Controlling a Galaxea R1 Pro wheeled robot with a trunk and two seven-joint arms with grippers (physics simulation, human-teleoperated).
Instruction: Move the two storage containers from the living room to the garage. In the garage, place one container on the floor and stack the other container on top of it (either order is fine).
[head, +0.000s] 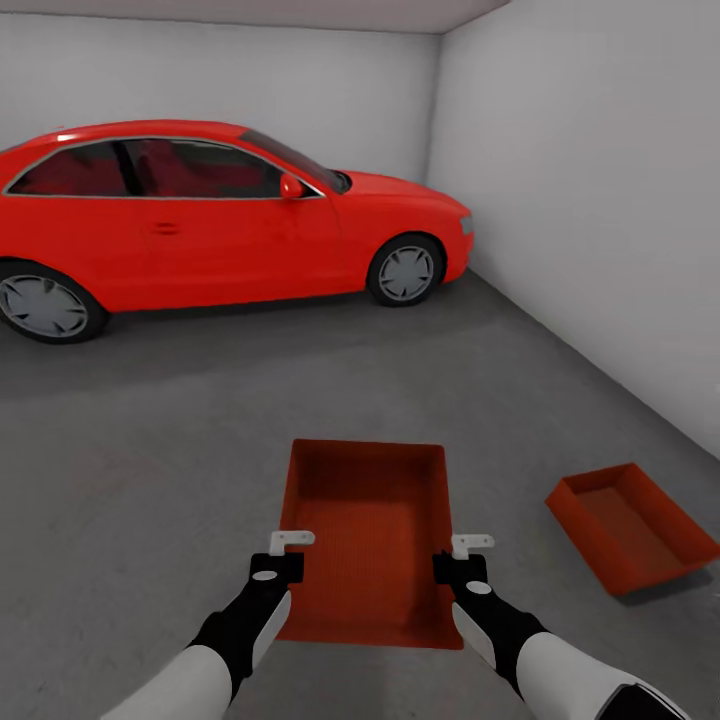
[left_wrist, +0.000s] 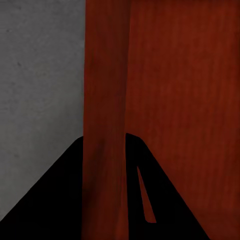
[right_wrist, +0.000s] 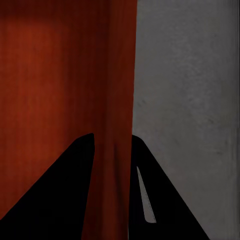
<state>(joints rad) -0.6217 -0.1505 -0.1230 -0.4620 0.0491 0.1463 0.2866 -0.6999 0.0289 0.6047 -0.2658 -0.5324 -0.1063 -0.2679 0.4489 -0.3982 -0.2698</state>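
Two claws, left claw (head: 281, 555) and right claw (head: 460, 558), each clamp a side wall of one storage container (head: 370, 520) above the garage floor (head: 150, 450), while the other container (head: 630, 525) lies near the wall.

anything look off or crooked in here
The loose container on the floor by the right wall sits roughly parallel to the wall. The held container, between left gripper and right gripper, looks square.

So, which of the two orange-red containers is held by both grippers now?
The storage container directly ahead: the left gripper and right gripper clamp its side walls. The other container lies untouched, near the wall.
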